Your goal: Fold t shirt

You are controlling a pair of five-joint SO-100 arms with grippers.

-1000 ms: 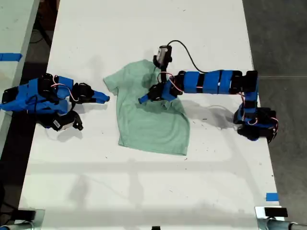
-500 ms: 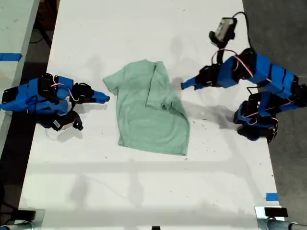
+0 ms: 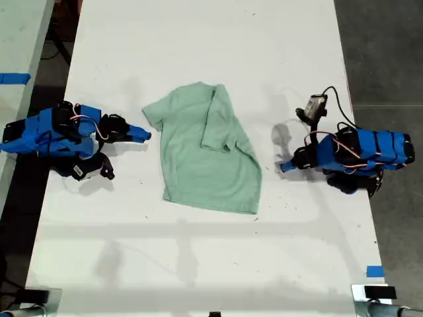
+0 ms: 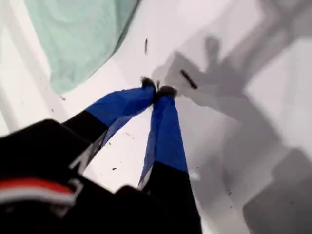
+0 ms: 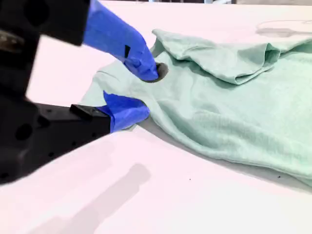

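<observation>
Table [image 3: 198,264]: white, runs the height of the exterior view; the lower part of that frame is bare, with a strip of blue tape [image 3: 374,271] at its lower right edge.

My first gripper [image 3: 282,167]: centre right of the exterior view, arm lying low on the table, tips pointing toward the shirt. In the first wrist view its [image 4: 157,90] blue jaws meet at the tips, with nothing between them; just beside the shirt's edge, not touching it.

My second gripper [image 3: 142,135]: centre left of the exterior view, arm also low. In the second wrist view its [image 5: 141,92] jaws stand apart, empty, at the near sleeve; whether they touch it I cannot tell.

T shirt [image 3: 198,165]: pale mint green, flat at the centre of the exterior view between the two grippers, neck toward the frame's top, hem toward the bottom. The sleeve on the frame's right is folded inward over the chest; the one on the left is spread out.
</observation>
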